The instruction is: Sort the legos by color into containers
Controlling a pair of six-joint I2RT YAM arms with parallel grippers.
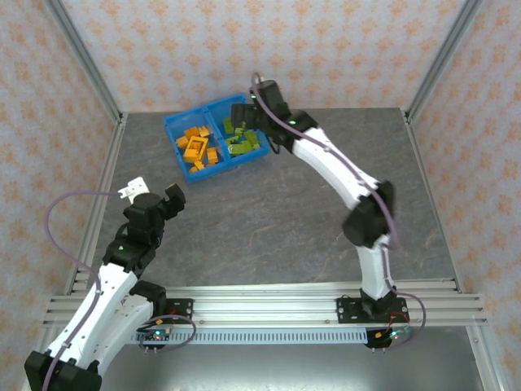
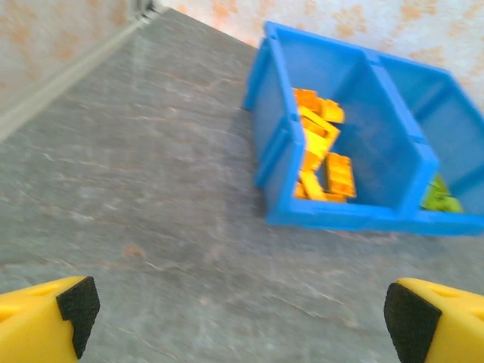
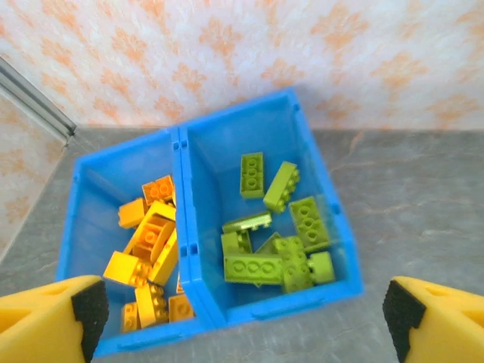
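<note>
The containers are the two halves of one blue bin (image 1: 174,145) at the back of the table. Orange legos (image 1: 199,147) lie in its left half and green legos (image 1: 244,142) in its right half. My right gripper (image 1: 242,116) hovers over the bin's far right side. From the right wrist, the orange legos (image 3: 151,242) and green legos (image 3: 280,249) lie below my open, empty right gripper (image 3: 243,318). My left gripper (image 1: 153,194) is near the table's left side, well short of the bin (image 2: 340,215), open and empty (image 2: 242,314).
Metal frame posts and patterned walls close in the grey table (image 1: 269,212) on three sides. The bin (image 3: 277,307) sits angled near the back wall. A rail (image 1: 269,297) carrying both arm bases runs along the near edge.
</note>
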